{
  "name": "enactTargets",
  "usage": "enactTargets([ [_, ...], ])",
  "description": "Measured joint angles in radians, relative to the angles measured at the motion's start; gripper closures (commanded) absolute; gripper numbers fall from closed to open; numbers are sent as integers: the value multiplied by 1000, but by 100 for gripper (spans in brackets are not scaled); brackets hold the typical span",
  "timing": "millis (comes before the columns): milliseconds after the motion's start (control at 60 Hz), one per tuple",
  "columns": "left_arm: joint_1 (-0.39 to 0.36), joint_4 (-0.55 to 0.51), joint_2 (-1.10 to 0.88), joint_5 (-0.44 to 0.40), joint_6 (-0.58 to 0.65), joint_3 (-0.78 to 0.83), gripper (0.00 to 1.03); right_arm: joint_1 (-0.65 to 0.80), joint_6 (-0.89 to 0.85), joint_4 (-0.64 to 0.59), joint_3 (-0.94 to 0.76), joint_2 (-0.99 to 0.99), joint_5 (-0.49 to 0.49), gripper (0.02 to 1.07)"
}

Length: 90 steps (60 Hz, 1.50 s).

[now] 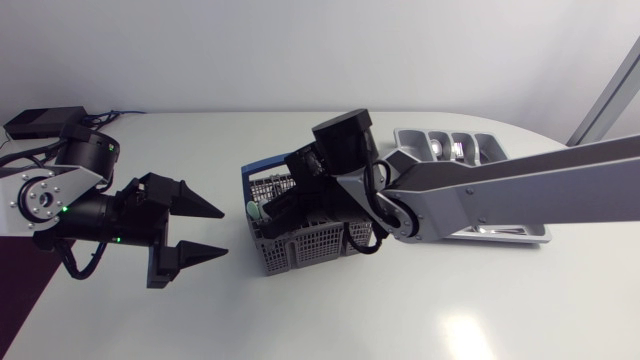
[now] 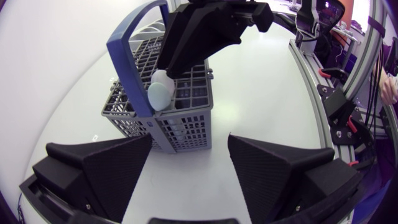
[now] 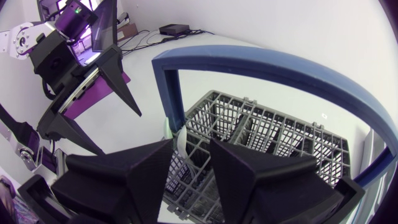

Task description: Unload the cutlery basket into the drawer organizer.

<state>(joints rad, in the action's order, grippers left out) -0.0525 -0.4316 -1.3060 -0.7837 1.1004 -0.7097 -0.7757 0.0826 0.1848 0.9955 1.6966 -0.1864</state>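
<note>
White table (image 1: 400, 310). Our right gripper (image 3: 191, 142), narrow and empty, hangs over the cutlery basket (image 1: 310, 245), aligned on pale handles (image 2: 158, 93); left gripper (image 1: 222, 231) sits wide alongside, clear of it.

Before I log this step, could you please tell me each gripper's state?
Left gripper: open, empty.
Right gripper: slightly open above the cutlery basket, empty.
</note>
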Motion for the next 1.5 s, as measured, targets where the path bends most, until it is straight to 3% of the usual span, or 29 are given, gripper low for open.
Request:
enactTargets([
  [317, 0, 8, -6, -22, 0, 0, 10, 0, 8, 30, 0, 9, -23, 74],
  [450, 0, 9, -6, -24, 0, 0, 10, 0, 16, 31, 0, 13, -26, 84],
  [750, -2, 11, -23, -24, 0, 0, 10, -1, 23, 37, 0, 14, -45, 86],
  [1217, -16, 12, -38, -28, 0, 0, 10, -11, 22, 44, 0, 28, -66, 101],
  [1500, -24, 14, -39, -28, 0, 0, 10, -15, 22, 53, 0, 28, -78, 101],
])
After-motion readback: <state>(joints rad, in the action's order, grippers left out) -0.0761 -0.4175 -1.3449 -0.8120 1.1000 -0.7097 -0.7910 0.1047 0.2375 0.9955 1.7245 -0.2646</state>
